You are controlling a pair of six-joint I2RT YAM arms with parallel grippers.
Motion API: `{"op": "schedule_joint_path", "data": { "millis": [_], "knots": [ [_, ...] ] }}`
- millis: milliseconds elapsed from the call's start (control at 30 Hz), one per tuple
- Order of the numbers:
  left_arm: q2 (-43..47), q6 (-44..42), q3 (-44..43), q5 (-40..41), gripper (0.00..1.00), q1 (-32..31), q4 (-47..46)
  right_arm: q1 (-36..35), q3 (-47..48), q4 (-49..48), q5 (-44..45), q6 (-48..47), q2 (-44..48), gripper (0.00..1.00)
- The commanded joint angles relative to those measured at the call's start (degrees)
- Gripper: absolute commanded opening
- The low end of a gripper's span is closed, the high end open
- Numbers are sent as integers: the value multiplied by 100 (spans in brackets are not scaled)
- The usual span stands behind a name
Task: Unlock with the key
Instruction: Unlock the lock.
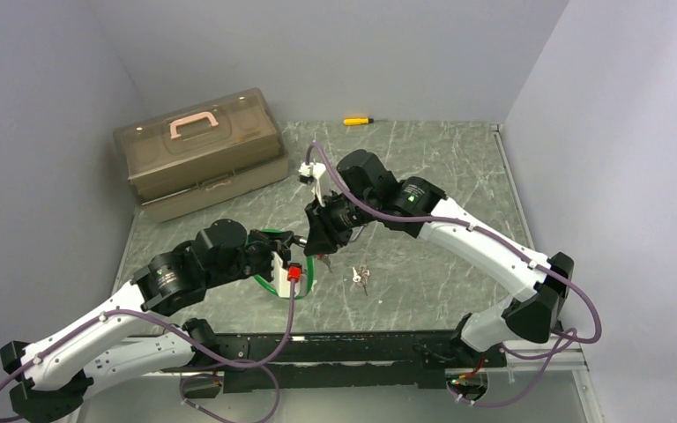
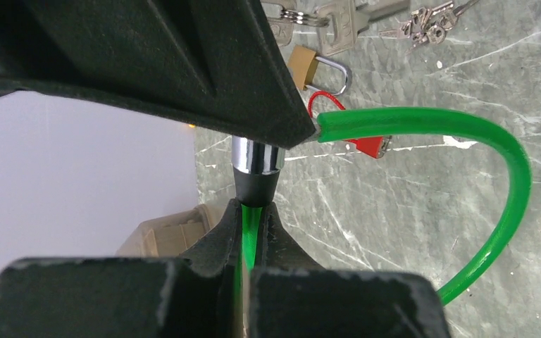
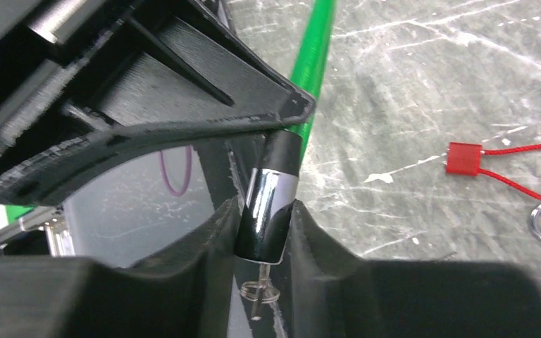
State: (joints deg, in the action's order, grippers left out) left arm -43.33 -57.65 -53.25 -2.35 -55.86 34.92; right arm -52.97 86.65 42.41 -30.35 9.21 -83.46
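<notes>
Turning the key (apparently seated in the barrel's lower end) probably called for a square twist about the barrel axis without side load, since the left gripper was clamped on the cable and the right gripper pinched the barrel.

I can't read any text, label or number from here. The keys and padlock may carry stamps, but they are too small and blurred to tell.

Left claw clenched, right claw alongside.
</notes>
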Motion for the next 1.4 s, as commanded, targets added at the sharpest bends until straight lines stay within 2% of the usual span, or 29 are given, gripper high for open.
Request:
{"op": "schedule_joint_path", "data": {
  "millis": [0,33,67,100,200,300,367,433,567,600,667,800,867,1033,1133,1167,1367],
  "knots": [
    [44,201,-352,-17,0,22,-546,-20,215,-163,-57,-4,29,18],
    [39,268,-371,11,1,29,-571,-18,199,-163,-20,-3,50,11],
    [36,332,-404,-6,6,31,-554,-13,172,-170,4,-11,82,6],
    [32,420,-431,-25,17,51,-529,-15,129,-193,18,-22,139,2],
    [36,913,-529,-216,66,186,-397,-26,-19,-286,46,-115,350,0],
    [32,1551,-701,-1060,86,494,29,-25,-71,-293,96,-238,504,0],
    [-77,1958,-850,-1690,90,763,473,-30,-42,-229,105,-362,539,0],
    [-237,2212,-1021,-2347,91,1161,956,-53,-19,-185,103,-445,570,0],
    [-498,2260,-1200,-4189,90,2422,1590,-147,-8,-168,144,-573,653,0],
    [-627,2170,-1287,-4600,90,2568,1761,-179,-16,-179,177,-589,675,0],
    [-803,2114,-1449,-4930,90,2693,1966,-240,-9,-193,201,-623,690,0],
    [-990,2186,-1575,-5247,88,2715,1811,-386,119,-181,254,-668,611,0],
    [-1090,2168,-1625,-5378,84,2713,1811,-444,168,-176,327,-678,575,0],
    [-1358,1631,-1786,-5737,62,2712,2672,-473,169,-238,461,-687,643,0],
    [-1347,1548,-1722,-5712,47,2712,2719,-476,176,-255,483,-686,697,0],
    [-1337,1591,-1689,-5707,45,2712,2657,-484,184,-260,481,-693,697,0],
    [-1365,1801,-1657,-5571,51,2712,2371,-526,173,-323,453,-682,708,0]
  ]
}}
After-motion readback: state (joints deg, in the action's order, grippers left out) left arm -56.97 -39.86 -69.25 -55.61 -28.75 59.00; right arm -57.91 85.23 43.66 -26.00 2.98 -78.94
